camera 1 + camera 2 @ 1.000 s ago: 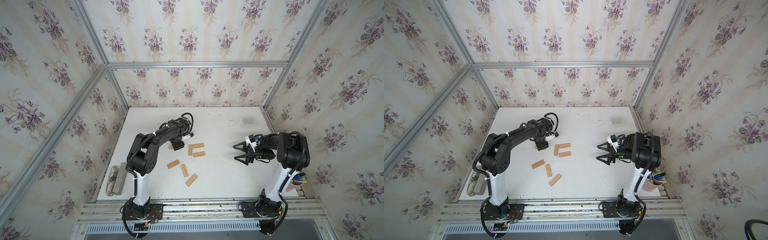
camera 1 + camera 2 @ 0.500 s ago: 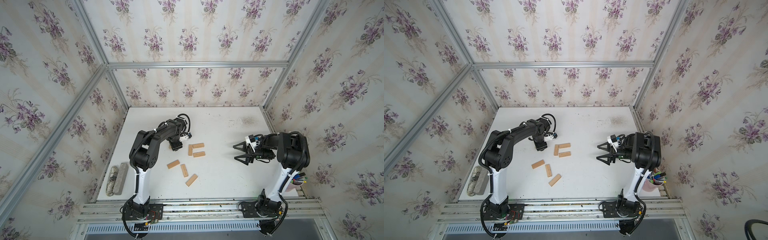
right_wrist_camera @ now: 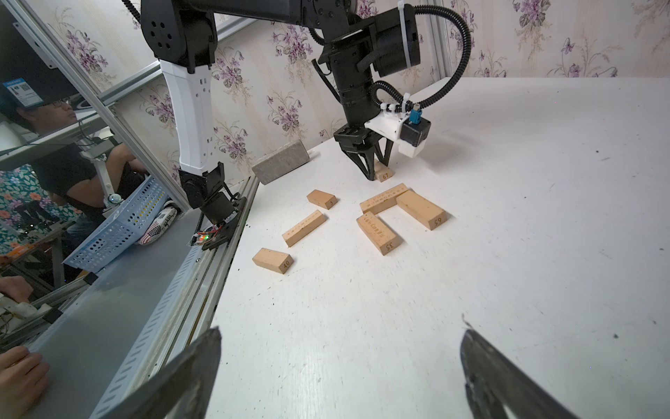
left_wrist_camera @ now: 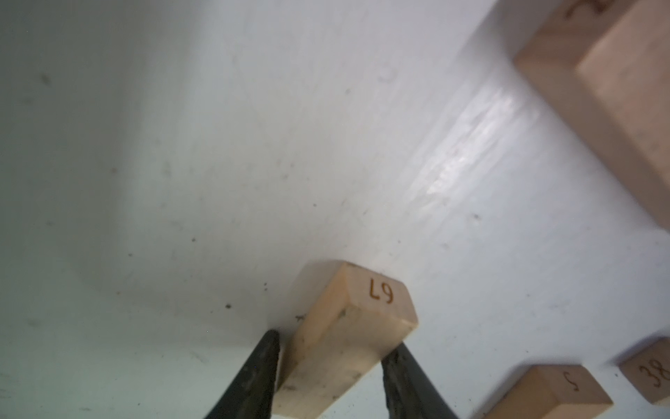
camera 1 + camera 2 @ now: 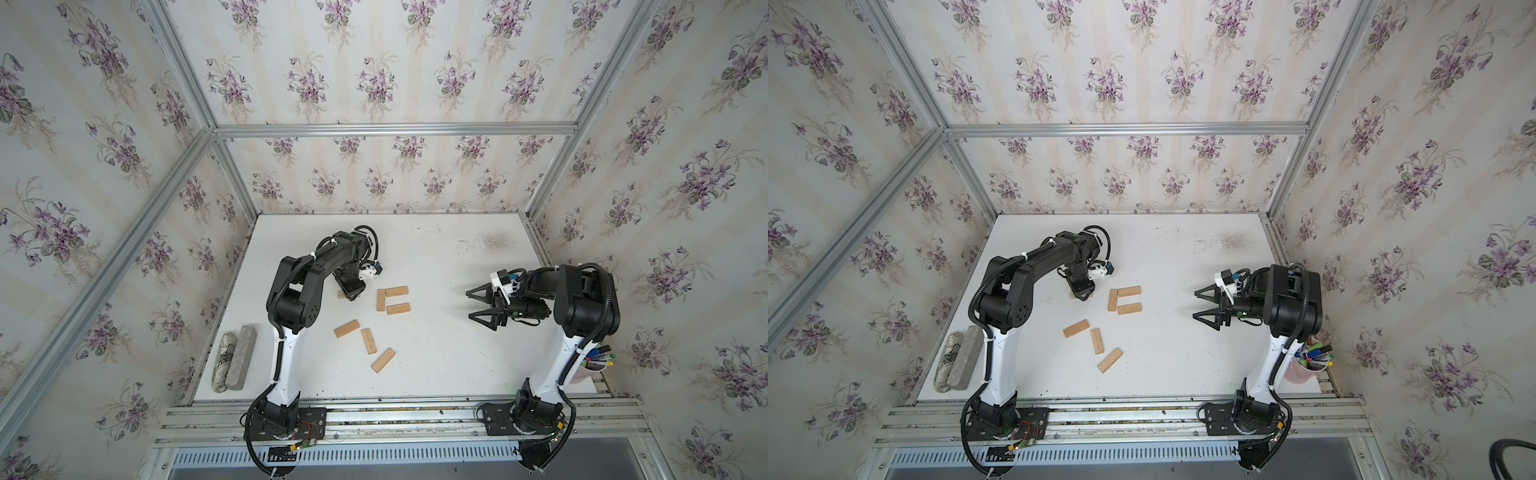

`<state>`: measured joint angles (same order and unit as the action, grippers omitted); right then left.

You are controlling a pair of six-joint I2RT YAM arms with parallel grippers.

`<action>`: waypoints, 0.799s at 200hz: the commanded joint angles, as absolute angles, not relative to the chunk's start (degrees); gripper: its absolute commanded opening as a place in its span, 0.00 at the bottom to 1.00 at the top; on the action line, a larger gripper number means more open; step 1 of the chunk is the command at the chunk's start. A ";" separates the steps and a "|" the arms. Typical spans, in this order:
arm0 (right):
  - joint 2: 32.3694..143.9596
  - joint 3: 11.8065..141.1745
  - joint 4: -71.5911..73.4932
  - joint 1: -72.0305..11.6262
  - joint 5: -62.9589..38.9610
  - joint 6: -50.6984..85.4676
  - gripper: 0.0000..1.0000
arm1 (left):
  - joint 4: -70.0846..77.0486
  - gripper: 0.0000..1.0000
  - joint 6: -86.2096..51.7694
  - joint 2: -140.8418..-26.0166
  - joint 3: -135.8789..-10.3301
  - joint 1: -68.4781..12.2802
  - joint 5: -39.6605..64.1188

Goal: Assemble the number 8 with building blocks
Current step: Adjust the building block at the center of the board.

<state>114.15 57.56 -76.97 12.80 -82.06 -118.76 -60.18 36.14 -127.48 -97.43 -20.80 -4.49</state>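
Left wrist view: the left gripper [image 4: 336, 340] has one black finger on each long side of block 67 [image 4: 348, 355], a tan wooden block with that number on its end. Both fingers look pressed on the wood, so I think it is grasping the block. The block rests on the white table [image 4: 253, 145]. Its numbered end sticks out past the fingertips.

In both top views the block is almost hidden under the gripper. It is in the left half of the table, about midway between the back edge and the front edge. Near it, toward the right edge, three building blocks [image 5: 380, 300] sit close together like a square letter C. That looks like the start of the number 8 [image 5: 396, 291]. Three loose blocks [image 5: 368, 341] lie closer to the front edge.

The right gripper [image 5: 468, 306] hangs over the right half of the table with its jaws wide apart and nothing between them.

What could go wrong? The fingers may not sit at the middle of the block. Then, I think, one end could dip or the block could twist when it goes up. It could slip out if the squeeze is weak. The C shape is close by, so a low or crooked carry could bump those three blocks out of line.
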 commanded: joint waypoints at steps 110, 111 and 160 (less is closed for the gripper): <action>114.03 57.72 -78.63 12.76 -83.94 -142.03 1.00 | -62.21 0.48 -11.68 -126.85 -96.06 -29.86 -9.66; 114.06 57.69 -78.60 12.79 -83.94 -142.03 1.00 | -62.17 0.48 -11.86 -126.84 -96.06 -29.91 -9.62; 114.02 57.71 -78.60 12.77 -83.94 -142.03 1.00 | -61.88 0.48 -18.85 -126.89 -97.03 -32.29 -8.60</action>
<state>114.15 57.56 -76.97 12.80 -82.06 -118.76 -63.31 -11.75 -126.21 -97.08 -31.75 -10.33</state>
